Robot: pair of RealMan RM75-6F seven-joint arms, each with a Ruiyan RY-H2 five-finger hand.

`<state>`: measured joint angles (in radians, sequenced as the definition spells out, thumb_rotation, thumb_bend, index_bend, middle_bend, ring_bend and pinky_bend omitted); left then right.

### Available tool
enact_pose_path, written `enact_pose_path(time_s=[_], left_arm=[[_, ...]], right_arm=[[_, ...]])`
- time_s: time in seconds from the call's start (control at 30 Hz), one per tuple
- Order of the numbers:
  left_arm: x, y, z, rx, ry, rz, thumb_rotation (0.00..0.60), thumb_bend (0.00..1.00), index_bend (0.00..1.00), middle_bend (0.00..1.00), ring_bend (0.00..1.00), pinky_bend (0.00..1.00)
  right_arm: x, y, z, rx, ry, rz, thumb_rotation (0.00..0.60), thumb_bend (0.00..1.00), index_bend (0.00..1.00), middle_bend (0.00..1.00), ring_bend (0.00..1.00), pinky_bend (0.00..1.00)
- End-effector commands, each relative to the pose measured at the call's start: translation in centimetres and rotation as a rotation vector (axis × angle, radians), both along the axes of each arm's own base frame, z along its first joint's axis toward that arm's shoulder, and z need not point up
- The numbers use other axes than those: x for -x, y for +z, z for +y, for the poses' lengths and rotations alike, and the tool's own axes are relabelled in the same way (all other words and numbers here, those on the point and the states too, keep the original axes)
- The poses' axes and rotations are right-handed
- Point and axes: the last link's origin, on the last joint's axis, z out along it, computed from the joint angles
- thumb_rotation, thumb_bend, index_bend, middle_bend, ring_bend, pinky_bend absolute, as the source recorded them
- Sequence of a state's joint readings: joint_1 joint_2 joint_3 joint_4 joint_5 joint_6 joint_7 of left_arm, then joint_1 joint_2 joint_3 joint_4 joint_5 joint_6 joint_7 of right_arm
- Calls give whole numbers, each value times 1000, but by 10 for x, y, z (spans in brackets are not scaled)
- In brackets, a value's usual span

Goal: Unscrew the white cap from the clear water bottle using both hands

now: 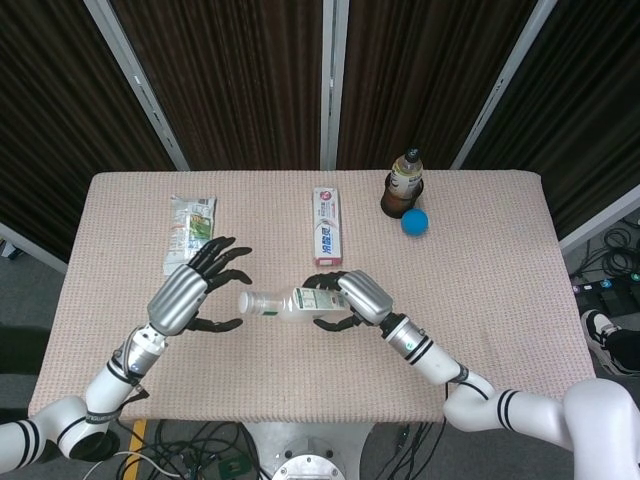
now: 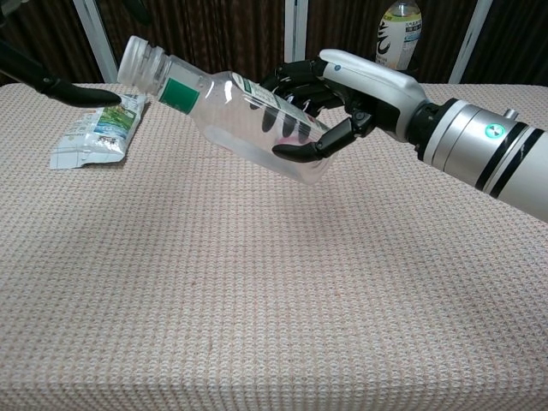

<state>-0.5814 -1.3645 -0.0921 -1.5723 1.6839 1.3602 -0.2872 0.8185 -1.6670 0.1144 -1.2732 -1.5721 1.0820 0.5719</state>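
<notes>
Beige table point(image 1: 480, 260), right hand point(image 2: 360, 90) fingers gripping tilted clear water bottle point(image 2: 244, 116), left hand point(image 1: 185, 295) fingers spread wide.

Bright, even light; sharp focus.

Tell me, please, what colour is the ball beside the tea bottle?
Blue ball; head view shows it best.

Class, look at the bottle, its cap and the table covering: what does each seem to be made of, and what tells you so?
Bottle: likely clear, glossy plastic; the fingers behind show through it.
Cap: probably translucent plastic with faint ridges.
Table covering: seemingly woven fabric in a pinkish beige, with a regular waffle-like texture and no shine.
</notes>
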Motion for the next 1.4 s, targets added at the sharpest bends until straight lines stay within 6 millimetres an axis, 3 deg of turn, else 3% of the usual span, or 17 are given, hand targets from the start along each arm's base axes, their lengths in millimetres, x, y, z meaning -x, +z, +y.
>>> enact_pose_path(time_s=[0.03, 1.13, 1.4], left_arm=[[0, 0, 0, -3, -1, 0, 600, 173, 388, 111, 0, 21], [-5, -4, 1, 4, -16, 3, 600, 239, 436, 111, 0, 21], [-7, -4, 2, -2, -15, -15, 600, 284, 485, 126, 0, 21]], right_arm=[[0, 0, 0, 1, -2, 0, 600, 679, 709, 605, 472, 516], [2, 2, -2, -5, -9, -8, 600, 679, 716, 607, 475, 520], [3, 1, -3, -6, -9, -9, 600, 679, 718, 608, 475, 520]])
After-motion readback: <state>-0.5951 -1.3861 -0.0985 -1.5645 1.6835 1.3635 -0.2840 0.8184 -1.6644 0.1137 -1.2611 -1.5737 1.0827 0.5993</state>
